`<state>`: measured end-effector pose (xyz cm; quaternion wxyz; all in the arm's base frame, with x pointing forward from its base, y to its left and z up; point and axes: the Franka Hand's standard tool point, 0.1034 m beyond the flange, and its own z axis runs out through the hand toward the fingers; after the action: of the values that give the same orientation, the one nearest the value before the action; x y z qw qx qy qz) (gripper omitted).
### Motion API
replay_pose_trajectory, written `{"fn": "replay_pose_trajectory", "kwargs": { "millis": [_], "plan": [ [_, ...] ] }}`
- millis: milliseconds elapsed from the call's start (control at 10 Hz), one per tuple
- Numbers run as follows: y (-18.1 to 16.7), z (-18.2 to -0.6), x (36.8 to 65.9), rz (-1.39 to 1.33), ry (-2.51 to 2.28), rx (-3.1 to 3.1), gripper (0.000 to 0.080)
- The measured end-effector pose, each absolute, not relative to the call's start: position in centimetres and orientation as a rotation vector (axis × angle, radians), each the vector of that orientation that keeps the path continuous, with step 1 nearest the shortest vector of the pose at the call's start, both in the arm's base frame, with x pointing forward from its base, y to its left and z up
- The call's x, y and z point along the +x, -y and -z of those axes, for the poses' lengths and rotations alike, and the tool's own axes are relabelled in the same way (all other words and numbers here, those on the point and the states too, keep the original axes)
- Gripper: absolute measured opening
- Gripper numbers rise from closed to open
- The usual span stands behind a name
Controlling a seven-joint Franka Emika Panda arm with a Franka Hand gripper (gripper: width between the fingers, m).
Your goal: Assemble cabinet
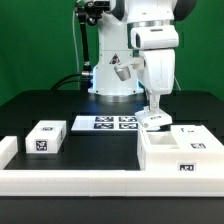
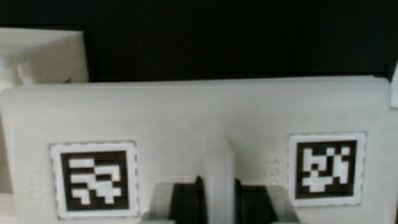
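The cabinet [image 1: 172, 156] is a large white box with tag markers and stands at the exterior view's right, near the front. My gripper [image 1: 153, 119] points straight down near its far left corner. In the wrist view a wide white face of a separate held piece with two tags fills much of the picture. My gripper [image 2: 217, 198] has its dark fingers [image 2: 185, 203] close on either side of a thin white fin of this piece. The jaws look shut on that fin. The fingertips show at the picture's bottom.
A small white tagged block [image 1: 45, 138] lies at the exterior view's left. The marker board [image 1: 108, 123] lies in the middle in front of the arm's base. A low white rail [image 1: 70, 181] runs along the table's front and up its left side.
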<state>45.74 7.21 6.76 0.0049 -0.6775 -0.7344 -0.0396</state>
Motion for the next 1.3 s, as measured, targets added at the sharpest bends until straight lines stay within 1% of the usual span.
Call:
{"fn": "replay_pose_trajectory", "kwargs": {
  "millis": [500, 800, 1100, 1300],
  "plan": [
    [-7.0, -6.4, 46.0, 0.107, 2.267, -2.139, 0.0061],
    [-7.0, -6.7, 46.7, 0.113, 2.267, -2.143, 0.0061],
    [-6.9, -6.5, 47.8, 0.119, 2.272, -2.133, 0.0061],
    [-6.9, -6.4, 47.8, 0.121, 2.280, -2.124, 0.0061]
  ]
}}
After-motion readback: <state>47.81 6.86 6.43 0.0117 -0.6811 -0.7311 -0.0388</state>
